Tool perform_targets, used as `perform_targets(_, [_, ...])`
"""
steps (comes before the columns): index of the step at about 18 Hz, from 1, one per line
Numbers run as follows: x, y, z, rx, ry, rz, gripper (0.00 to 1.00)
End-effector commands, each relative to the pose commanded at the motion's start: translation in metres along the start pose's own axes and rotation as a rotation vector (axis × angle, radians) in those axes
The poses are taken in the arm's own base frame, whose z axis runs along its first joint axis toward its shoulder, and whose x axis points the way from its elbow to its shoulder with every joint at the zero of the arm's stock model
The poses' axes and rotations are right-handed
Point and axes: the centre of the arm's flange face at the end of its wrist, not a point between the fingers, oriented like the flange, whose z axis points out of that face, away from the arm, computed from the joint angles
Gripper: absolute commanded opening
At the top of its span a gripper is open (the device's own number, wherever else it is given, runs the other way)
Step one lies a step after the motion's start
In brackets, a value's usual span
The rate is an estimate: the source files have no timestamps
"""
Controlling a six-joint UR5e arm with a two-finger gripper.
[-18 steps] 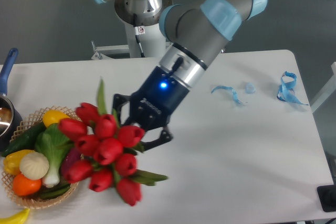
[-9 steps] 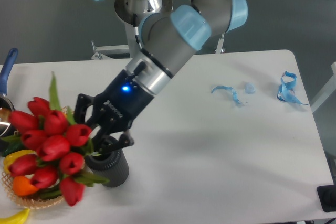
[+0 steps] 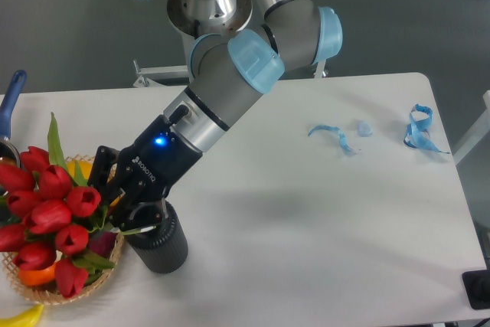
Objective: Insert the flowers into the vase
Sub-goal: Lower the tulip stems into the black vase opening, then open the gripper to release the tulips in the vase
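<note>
My gripper is shut on the stems of the flowers, a bunch of red tulip buds with green leaves. The bunch is tilted out to the left and hangs over the wicker basket. The vase, a short dark grey ribbed cylinder, stands on the white table just below and right of the gripper. The fingers sit right over its mouth and hide most of it. The stem ends are hidden behind the gripper, so I cannot tell whether they reach into the vase.
A woven wicker basket with vegetables and fruit sits at the left front, mostly covered by the tulips. A blue-handled pan is at the far left edge. Blue ribbon scraps lie at the right. A yellow fruit lies at the front left corner.
The arm has swung left and lowered, carrying the flowers from mid-table to over the basket. The vase, hidden a second ago, now shows below the gripper.
</note>
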Motion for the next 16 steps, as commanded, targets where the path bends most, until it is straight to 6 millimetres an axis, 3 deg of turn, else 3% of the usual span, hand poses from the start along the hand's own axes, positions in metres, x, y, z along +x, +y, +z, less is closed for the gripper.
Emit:
perform_targets(5, [0.027,0.032,0.008,-0.026,0.038,0.048,0.00])
perform_targets(7, [0.029,0.037,0.010,-0.029,0.042,0.063,0.00])
perform_targets(12, [0.036,0.071,0.017,-0.050,0.067,0.116,0.05])
perform_targets(16, [0.041,0.095,0.020,-0.062,0.083,0.163,0.23])
